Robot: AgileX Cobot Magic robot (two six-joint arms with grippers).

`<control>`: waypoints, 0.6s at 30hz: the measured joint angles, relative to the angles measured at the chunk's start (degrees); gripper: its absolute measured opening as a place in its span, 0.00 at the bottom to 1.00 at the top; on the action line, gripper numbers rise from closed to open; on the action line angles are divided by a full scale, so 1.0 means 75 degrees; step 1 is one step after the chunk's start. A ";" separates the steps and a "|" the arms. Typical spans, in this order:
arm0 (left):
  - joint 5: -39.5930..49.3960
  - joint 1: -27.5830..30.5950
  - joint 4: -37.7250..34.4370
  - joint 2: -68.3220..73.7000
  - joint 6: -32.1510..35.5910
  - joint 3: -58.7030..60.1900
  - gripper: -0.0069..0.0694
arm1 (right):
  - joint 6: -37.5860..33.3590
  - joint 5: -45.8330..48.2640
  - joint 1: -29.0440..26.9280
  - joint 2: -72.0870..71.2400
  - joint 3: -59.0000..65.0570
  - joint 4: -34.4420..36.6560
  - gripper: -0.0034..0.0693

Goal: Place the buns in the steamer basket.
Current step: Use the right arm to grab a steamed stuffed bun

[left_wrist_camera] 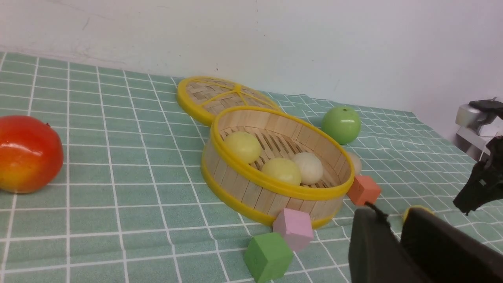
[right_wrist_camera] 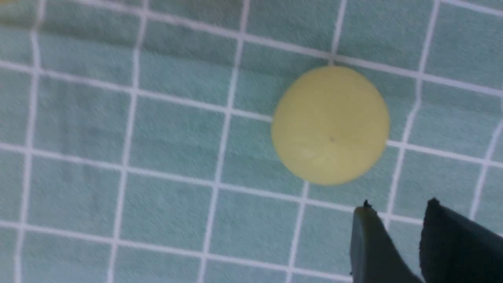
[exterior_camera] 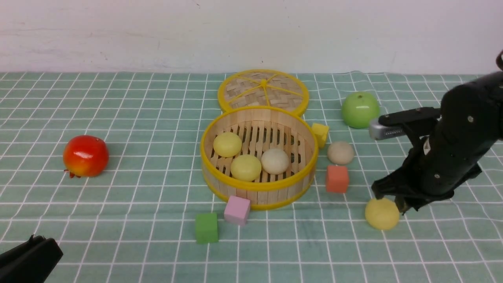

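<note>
The steamer basket (exterior_camera: 302, 135) stands mid-table and holds three buns: two pale yellow (exterior_camera: 227, 144) (exterior_camera: 246, 167) and one off-white (exterior_camera: 275, 161). Another off-white bun (exterior_camera: 340, 153) lies on the cloth to its right. A third pale yellow bun (exterior_camera: 382, 214) (right_wrist_camera: 331, 125) lies further right and nearer. My right gripper (exterior_camera: 389, 201) (right_wrist_camera: 399, 208) hangs just behind it, fingertips apart with only cloth between them, not touching it. My left gripper (left_wrist_camera: 389, 214) stays raised at the near left corner, with a narrow gap between its fingers and nothing in it.
The flat woven lid (exterior_camera: 262, 91) lies behind the basket. A green apple (exterior_camera: 360, 109) sits at the back right and a red fruit (exterior_camera: 85, 156) at the left. Yellow (exterior_camera: 320, 133), orange (exterior_camera: 336, 179), pink (exterior_camera: 237, 210) and green (exterior_camera: 206, 227) cubes ring the basket.
</note>
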 joint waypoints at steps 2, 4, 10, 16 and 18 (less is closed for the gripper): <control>0.0000 0.0000 0.0000 0.0000 0.0000 0.0000 0.24 | 0.0000 -0.0142 -0.0074 0.0008 0.0014 0.0111 0.35; 0.0000 0.0000 0.0000 0.0000 0.0000 0.0000 0.25 | 0.0000 -0.0402 -0.0214 0.0126 0.0029 0.0352 0.40; 0.0000 0.0000 0.0000 0.0000 0.0000 0.0000 0.26 | -0.0484 -0.0901 -0.0258 0.0552 0.0037 0.1112 0.44; 0.0000 0.0000 0.0000 0.0000 0.0000 0.0000 0.26 | -0.0728 -0.1345 -0.0258 0.0927 0.0037 0.1267 0.45; 0.0000 0.0000 0.0000 0.0000 0.0000 0.0000 0.26 | -0.0746 -0.1423 -0.0258 0.1037 0.0037 0.1239 0.45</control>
